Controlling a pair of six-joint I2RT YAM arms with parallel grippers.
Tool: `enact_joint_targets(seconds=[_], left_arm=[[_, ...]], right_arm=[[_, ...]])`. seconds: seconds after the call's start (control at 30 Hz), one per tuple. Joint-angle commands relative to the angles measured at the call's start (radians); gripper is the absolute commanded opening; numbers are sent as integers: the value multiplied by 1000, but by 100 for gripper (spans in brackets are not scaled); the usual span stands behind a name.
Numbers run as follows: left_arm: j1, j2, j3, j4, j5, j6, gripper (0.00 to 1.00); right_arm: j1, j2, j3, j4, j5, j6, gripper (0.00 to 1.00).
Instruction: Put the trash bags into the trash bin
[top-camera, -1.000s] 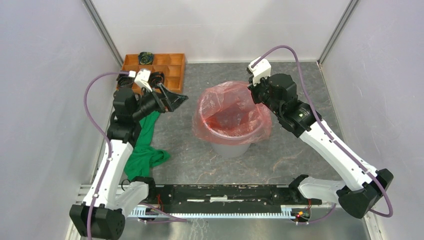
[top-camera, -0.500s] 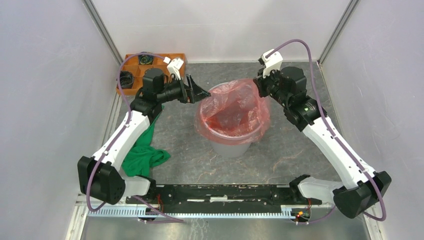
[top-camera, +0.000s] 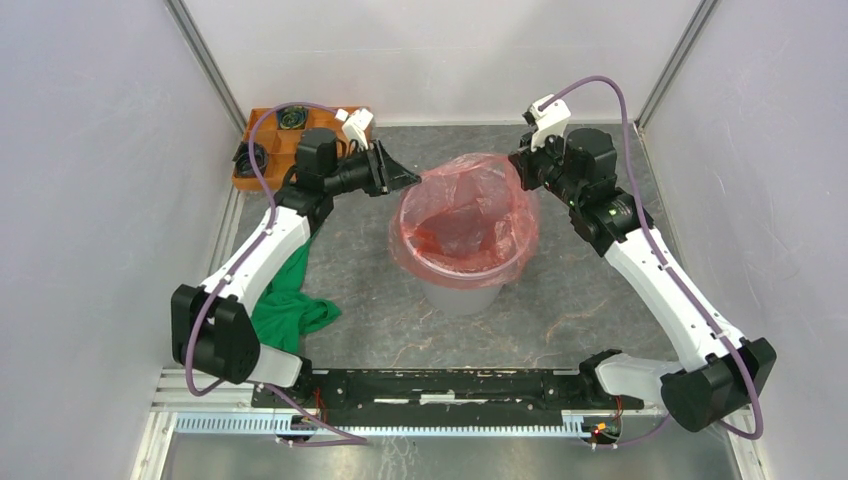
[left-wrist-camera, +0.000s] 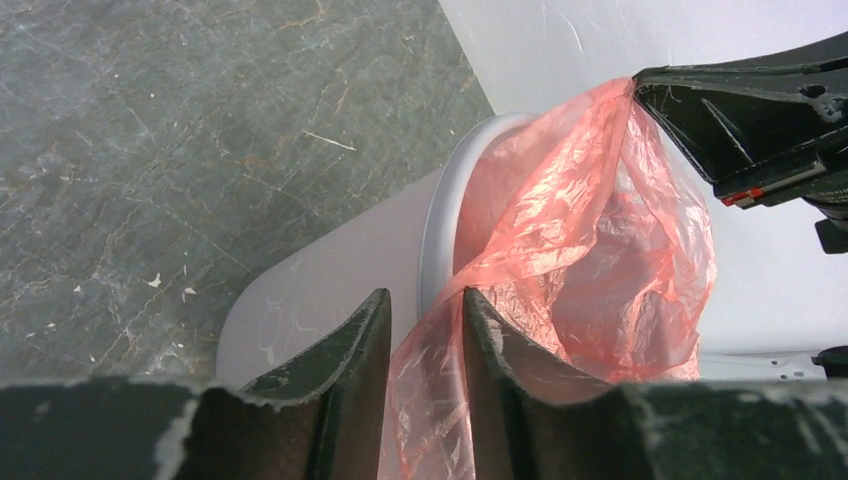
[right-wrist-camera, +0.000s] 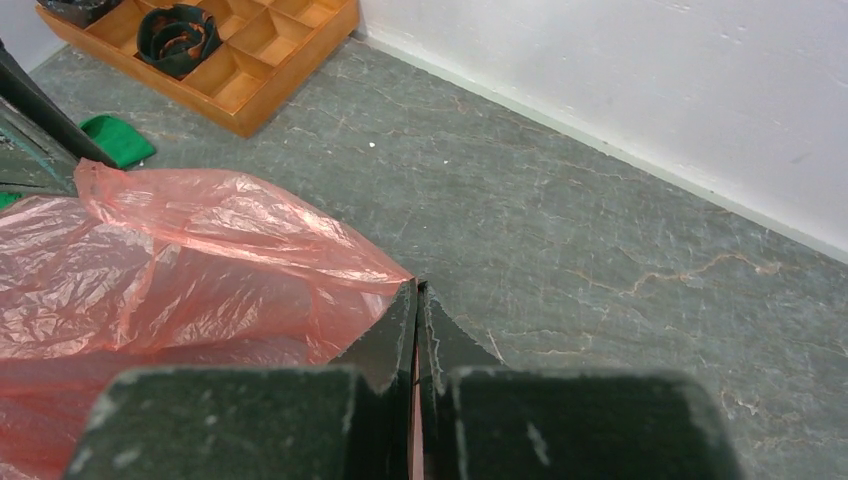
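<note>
The red-orange trash bag (top-camera: 465, 215) lines the pale grey trash bin (top-camera: 460, 295) in the middle of the table, its mouth stretched wide above the rim. My left gripper (top-camera: 412, 178) is at the bag's far-left edge. In the left wrist view its jaws (left-wrist-camera: 424, 292) stand a little apart, with a fold of the bag (left-wrist-camera: 590, 230) between them, just outside the bin's rim (left-wrist-camera: 435, 230). My right gripper (top-camera: 520, 170) holds the far-right edge. In its own view it (right-wrist-camera: 416, 283) is shut, with a red sliver of the bag (right-wrist-camera: 200, 270) between the jaws.
A brown compartmented wooden tray (top-camera: 270, 140) with black rolls sits at the far left corner. A green cloth (top-camera: 285, 300) lies on the table under the left arm. White walls close in the table on three sides.
The left arm has swung from beside the tray over to the bag's left edge, and its jaws have narrowed around the film. The right gripper has drawn its edge slightly back and right, widening the bag's mouth.
</note>
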Motion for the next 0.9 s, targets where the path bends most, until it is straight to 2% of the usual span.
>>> enact_joint_targets(seconds=[0.0, 0.03, 0.17, 0.3, 0.57, 0.73, 0.87], left_arm=[[1, 13, 47, 84, 1, -63, 34], [1, 18, 49, 92, -1, -70, 30], [1, 39, 58, 107, -19, -88, 27], [1, 64, 61, 107, -27, -114, 20], [4, 77, 40, 148, -54, -171, 19], [9, 92, 31, 159, -62, -197, 11], [17, 101, 20, 148, -77, -201, 10]], right_arm=[[-16, -1, -12, 48, -3, 5, 0], [-17, 2, -12, 50, -4, 7, 1], [-25, 12, -10, 49, -10, 8, 1], [-37, 17, -14, 50, -2, -4, 0], [-79, 69, -15, 62, -69, 6, 1], [-93, 97, -21, 65, -104, 11, 1], [-98, 98, -52, 62, -96, 11, 0]])
